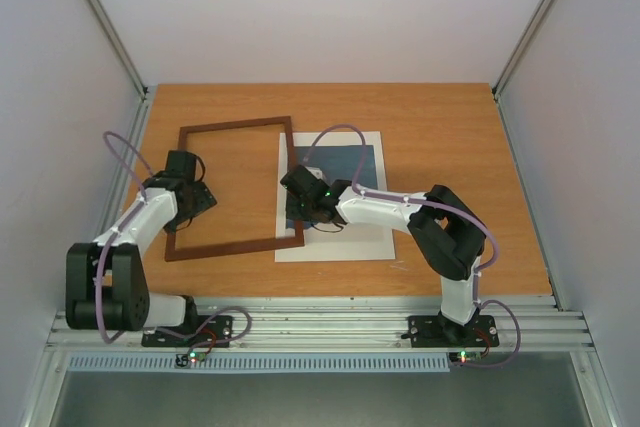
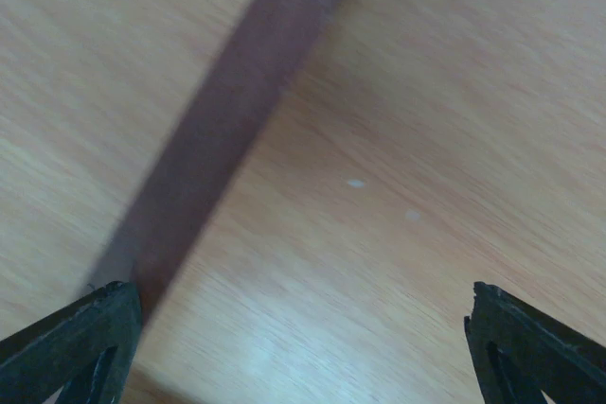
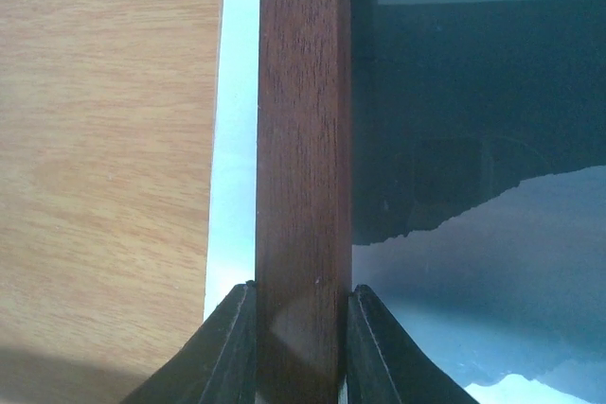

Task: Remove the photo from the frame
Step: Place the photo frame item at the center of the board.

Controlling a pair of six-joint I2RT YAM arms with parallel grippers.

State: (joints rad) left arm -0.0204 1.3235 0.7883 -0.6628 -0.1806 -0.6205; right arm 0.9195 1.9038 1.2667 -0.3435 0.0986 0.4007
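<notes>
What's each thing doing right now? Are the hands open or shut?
Frame: empty, right bar lying across the photo.
Photo: out of the frame, flat on the table.
Left hand: open, above the frame's left bar, holding nothing.
Right hand: shut on the frame's right bar.

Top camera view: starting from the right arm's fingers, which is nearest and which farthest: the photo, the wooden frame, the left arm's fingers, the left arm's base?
1. frame: gripped by the right fingers at its right rail.
2. photo: lying just beneath, to the right.
3. left fingers: open, across by the frame's left rail.
4. left arm's base: at the near left.
</notes>
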